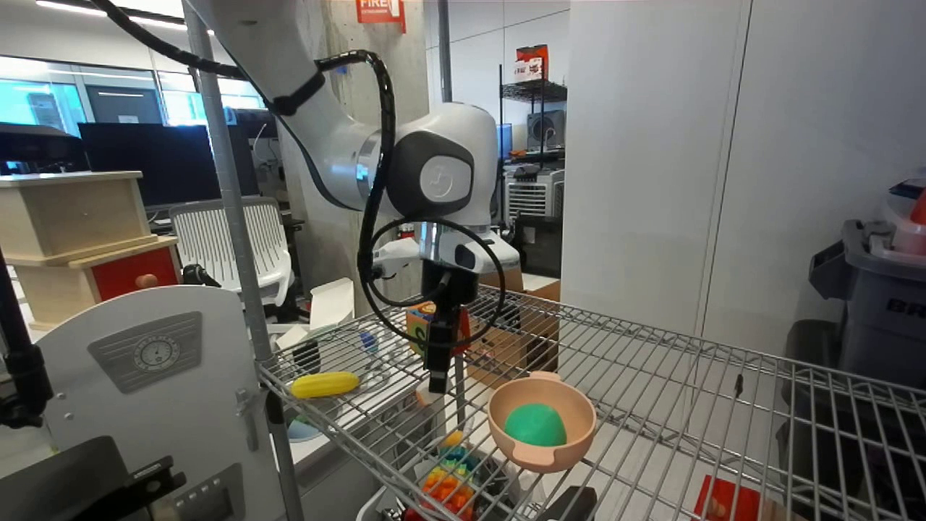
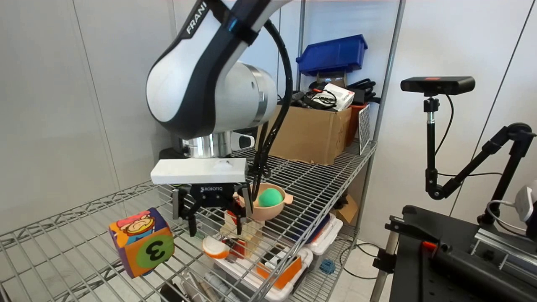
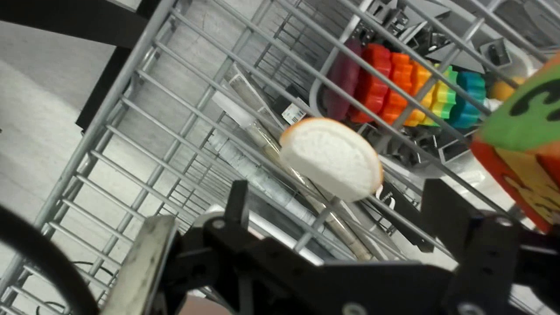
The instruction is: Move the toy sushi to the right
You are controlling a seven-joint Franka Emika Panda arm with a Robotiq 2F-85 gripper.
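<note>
Hand [image 2: 216,230], spread wide, hovers near the toy sushi [image 3: 331,159] on the wire shelf [image 3: 113,98].

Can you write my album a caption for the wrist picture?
Open gripper pointing at toy sushi on a wire shelf, colourful cube at the picture's right edge.

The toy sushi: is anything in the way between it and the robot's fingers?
Nothing visible stands between them. In the wrist view the toy sushi shows uncovered beyond the spread fingers, with the wire shelf behind it. The colourful cube sits off to one side, not in front of it.
</note>
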